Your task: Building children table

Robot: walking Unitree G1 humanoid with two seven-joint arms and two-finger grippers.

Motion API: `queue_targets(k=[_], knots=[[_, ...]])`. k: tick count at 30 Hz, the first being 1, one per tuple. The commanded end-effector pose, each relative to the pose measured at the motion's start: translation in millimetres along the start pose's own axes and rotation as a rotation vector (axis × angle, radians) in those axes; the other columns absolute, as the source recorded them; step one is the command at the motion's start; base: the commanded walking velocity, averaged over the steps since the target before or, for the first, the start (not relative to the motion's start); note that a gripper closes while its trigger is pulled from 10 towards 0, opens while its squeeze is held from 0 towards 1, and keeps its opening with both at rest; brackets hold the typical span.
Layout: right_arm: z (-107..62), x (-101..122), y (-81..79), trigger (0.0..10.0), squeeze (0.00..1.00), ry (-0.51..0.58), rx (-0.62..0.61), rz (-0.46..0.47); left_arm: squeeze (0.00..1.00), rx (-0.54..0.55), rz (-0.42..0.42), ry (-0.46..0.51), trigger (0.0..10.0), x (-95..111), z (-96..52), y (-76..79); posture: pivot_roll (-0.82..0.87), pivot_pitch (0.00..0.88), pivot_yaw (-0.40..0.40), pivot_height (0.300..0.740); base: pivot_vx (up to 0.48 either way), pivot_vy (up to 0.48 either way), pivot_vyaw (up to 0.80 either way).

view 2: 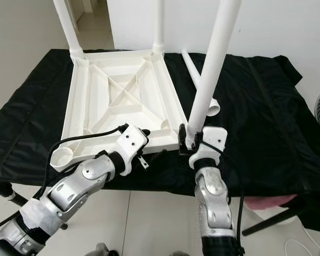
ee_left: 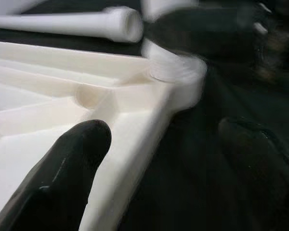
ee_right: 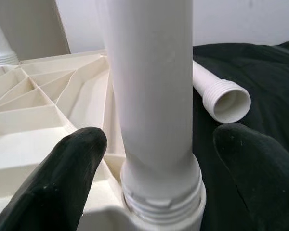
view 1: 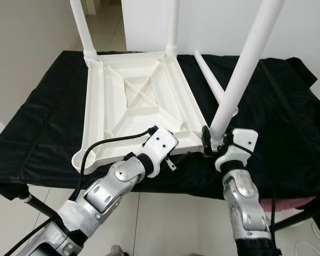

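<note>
upturned white tabletop on black cloth, right pincer at leg

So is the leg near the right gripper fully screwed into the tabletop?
Not fully: the leg stands in its tabletop socket, but threads show above the rim.

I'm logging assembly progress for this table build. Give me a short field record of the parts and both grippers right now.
tabletop: white, upside down on black cloth
legs fitted: two at the far corners
leg in work: third leg, standing slightly tilted in the near right corner socket, threads showing
loose leg: lying on the cloth, threaded end open
empty socket: near left corner
right gripper: fingers open either side of the third leg's base
left gripper: open, straddling the tabletop's near edge
</note>
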State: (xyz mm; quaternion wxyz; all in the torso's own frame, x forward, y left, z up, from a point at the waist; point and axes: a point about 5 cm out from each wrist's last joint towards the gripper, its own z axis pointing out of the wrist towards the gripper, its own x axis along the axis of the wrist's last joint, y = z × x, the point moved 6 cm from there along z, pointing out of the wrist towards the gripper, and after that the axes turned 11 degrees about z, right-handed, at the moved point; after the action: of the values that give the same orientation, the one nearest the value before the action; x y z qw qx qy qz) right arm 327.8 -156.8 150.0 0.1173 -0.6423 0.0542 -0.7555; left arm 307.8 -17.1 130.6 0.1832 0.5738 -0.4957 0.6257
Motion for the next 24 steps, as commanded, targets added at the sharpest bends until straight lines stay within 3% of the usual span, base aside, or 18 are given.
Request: queue_targets(k=[1, 8, 12, 16, 21, 24], knots=[[-2.6, 3, -1.9, 10.0, 0.00, 0.004, 0.027, 0.022, 0.00, -0.016, 0.011, -0.038, 10.0, -8, 1.4, 0.7, -0.15, 0.054, 0.036, 0.740, 0.000, 0.000, 0.00], [-14.3, 0, 3.3, 10.0, 0.00, -0.025, 0.070, 0.027, 0.00, 0.059, 0.000, -0.171, 10.0, -29, 13.2, -12.3, -0.16, 0.060, 0.045, 0.740, 0.000, 0.000, 0.00], [-14.3, 0, 3.7, 10.0, 0.00, -0.024, 0.067, 0.027, 0.00, 0.074, -0.009, -0.177, 10.0, -30, 14.1, -14.9, -0.16, 0.060, 0.045, 0.740, 0.000, 0.000, 0.00], [-13.5, 3, -0.1, 10.0, 0.00, -0.015, 0.077, 0.038, 0.00, 0.218, -0.045, -0.226, 10.0, -38, 14.4, -44.5, -0.17, 0.060, 0.049, 0.740, 0.000, 0.000, 0.00], [-12.3, 4, 0.4, 10.0, 0.00, -0.013, 0.086, 0.035, 0.00, 0.281, -0.054, -0.273, 10.0, -47, 11.3, -58.3, -0.18, 0.053, 0.050, 0.740, 0.000, 0.000, 0.00], [-10.5, 4, 0.7, 10.0, 0.00, -0.011, 0.089, 0.029, 0.00, 0.276, -0.070, -0.316, 10.0, -57, 9.7, -57.6, -0.18, 0.046, 0.051, 0.740, 0.000, 0.000, 0.00]])
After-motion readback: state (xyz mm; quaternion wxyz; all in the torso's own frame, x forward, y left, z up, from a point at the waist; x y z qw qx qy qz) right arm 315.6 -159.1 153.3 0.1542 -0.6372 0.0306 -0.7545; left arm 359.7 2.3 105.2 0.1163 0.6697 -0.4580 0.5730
